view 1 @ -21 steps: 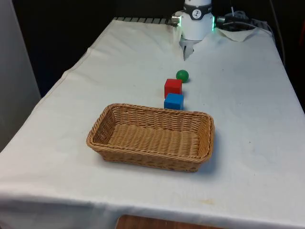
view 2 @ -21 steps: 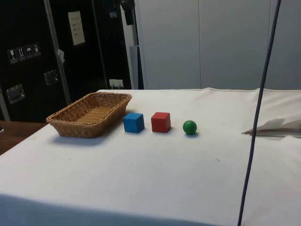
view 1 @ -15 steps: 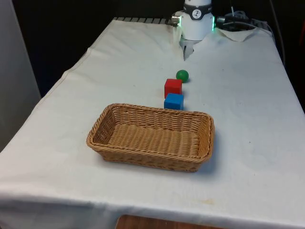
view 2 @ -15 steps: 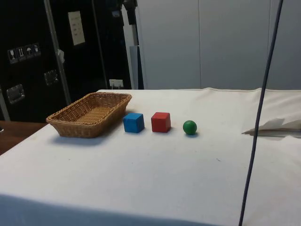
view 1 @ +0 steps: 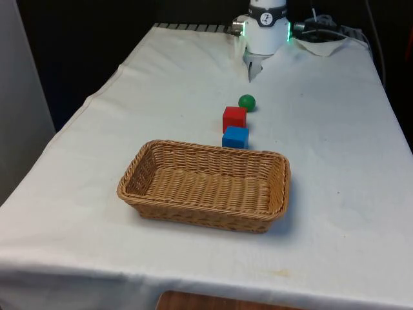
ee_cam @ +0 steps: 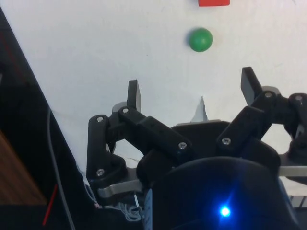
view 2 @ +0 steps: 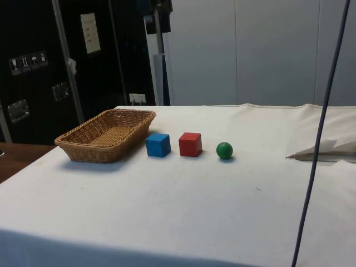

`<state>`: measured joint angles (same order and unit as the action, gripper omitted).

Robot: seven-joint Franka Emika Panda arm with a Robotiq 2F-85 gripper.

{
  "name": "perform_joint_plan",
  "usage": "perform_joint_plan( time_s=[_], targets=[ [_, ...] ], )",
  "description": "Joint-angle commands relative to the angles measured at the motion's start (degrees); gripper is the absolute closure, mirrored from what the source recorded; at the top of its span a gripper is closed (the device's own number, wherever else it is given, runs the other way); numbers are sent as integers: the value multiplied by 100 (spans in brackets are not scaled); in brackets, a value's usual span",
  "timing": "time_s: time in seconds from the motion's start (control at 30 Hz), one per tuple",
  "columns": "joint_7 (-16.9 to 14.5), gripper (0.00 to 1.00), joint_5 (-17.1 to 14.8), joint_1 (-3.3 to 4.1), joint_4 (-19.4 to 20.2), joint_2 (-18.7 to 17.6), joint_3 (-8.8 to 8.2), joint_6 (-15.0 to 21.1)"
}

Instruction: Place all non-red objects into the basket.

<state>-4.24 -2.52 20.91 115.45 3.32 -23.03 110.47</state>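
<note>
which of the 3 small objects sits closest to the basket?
The blue cube, right beside the basket rim. The red cube comes next in the row, and the green ball lies farthest, toward the open claw.

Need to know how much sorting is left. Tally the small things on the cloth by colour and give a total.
Red: 1, cube
Blue: 1, cube
Green: 1, ball
Total: 3, all outside the basket; 2 are non-red.

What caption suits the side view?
Wicker basket, blue cube, red cube and green ball in a row on a white-clothed table.
</note>
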Motion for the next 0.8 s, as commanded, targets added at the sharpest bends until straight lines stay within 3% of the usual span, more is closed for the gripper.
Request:
perform_joint_plan(
  time_s=[0.0, 0.77],
  targets=[
    [0, 0, 29, -6, 80, 34, 0, 120],
    [-11, 0, 74, -34, 705, -206, -11, 1117]
  ],
)
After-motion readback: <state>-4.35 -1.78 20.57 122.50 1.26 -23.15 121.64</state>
